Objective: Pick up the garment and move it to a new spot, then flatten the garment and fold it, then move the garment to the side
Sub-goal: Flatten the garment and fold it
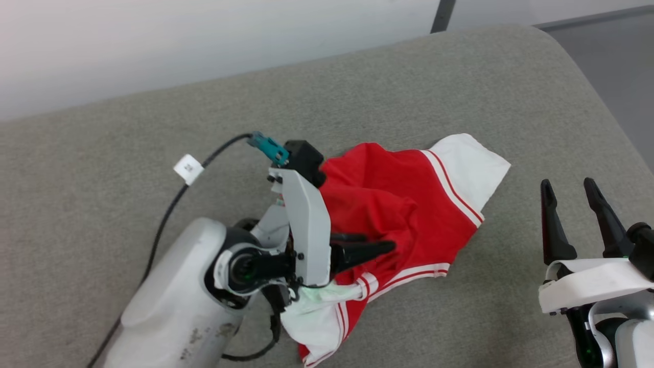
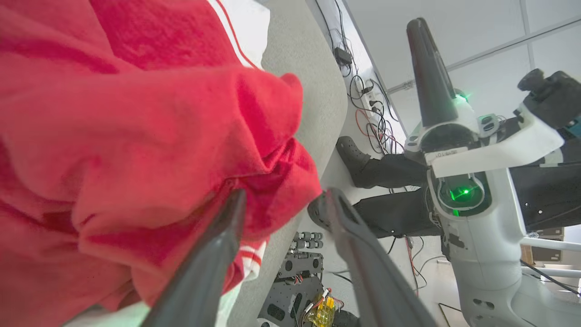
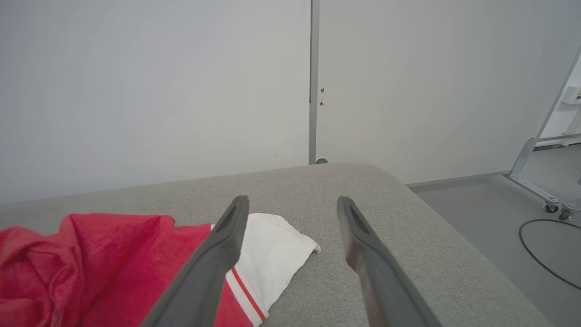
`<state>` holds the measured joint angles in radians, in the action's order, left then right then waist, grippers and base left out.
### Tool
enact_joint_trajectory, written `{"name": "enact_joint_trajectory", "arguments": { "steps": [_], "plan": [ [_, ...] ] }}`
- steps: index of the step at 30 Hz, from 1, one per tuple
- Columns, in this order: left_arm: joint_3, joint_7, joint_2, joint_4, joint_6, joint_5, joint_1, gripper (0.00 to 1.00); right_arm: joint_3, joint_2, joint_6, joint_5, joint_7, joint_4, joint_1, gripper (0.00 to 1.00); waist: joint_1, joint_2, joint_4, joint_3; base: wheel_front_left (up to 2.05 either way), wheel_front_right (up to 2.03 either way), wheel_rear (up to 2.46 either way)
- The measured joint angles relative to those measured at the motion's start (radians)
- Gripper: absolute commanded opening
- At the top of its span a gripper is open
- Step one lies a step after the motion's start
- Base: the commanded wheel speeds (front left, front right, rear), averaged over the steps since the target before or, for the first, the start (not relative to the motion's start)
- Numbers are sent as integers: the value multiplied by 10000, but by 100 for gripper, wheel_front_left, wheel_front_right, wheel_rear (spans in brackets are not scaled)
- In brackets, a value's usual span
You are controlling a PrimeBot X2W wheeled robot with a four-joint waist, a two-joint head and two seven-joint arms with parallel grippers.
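Head view: the garment (image 1: 403,199) lies crumpled near the middle of the grey padded surface (image 1: 153,122), one white sleeve spread flat at its far right. The other sleeve is bunched beneath the left pincer (image 1: 378,242), whose dark fingers point sideways across the red cloth. In the left wrist view that pincer stands spread, a red fold bulging into the gap at its tips, unpinched. The right pincer (image 1: 568,184), also spread and empty, hovers over bare surface beside the garment's right edge.

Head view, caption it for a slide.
Left gripper open over the crumpled garment on a grey cushion; right gripper open, clear of it.
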<state>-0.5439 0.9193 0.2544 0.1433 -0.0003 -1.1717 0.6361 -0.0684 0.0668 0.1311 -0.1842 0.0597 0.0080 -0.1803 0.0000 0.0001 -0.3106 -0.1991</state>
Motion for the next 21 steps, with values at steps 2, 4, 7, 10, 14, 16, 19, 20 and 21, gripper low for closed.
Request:
{"name": "enact_joint_trajectory", "arguments": {
  "steps": [2,4,7,10,14,16,19,20,21],
  "plan": [
    [75,17,90,-140,0,-17,79,100,-73,-2,0,33,19,6,-6,100,0,0,92,24,0,0,0],
    [125,54,228,-351,2,-13,126,100,-128,4,2,90,27,0,-8,100,0,0,197,65,0,0,0],
    [188,150,431,-690,8,-12,129,100,-219,23,0,105,35,0,-12,100,0,0,364,144,0,0,0],
    [207,303,692,-1009,94,-12,46,100,-242,40,0,128,27,-15,-12,100,0,0,536,237,0,0,0],
    [107,604,988,-1344,236,-48,-341,100,-249,82,2,167,-33,-71,-12,100,0,0,761,344,0,0,0],
    [92,677,1099,-1490,291,-86,-567,100,-238,88,0,167,-48,-86,-12,100,0,0,852,382,0,0,0],
    [15,752,1279,-1638,353,-65,-807,100,-224,88,2,167,-75,-130,-14,100,0,0,932,399,0,0,0],
    [-10,748,1321,-1664,337,-54,-893,100,-221,88,0,167,-79,-148,-16,100,0,-1,940,388,0,0,0],
    [-46,744,1327,-1676,328,-42,-969,100,-217,88,2,167,-88,-161,-17,100,0,0,943,376,0,0,0]
  ]
}}
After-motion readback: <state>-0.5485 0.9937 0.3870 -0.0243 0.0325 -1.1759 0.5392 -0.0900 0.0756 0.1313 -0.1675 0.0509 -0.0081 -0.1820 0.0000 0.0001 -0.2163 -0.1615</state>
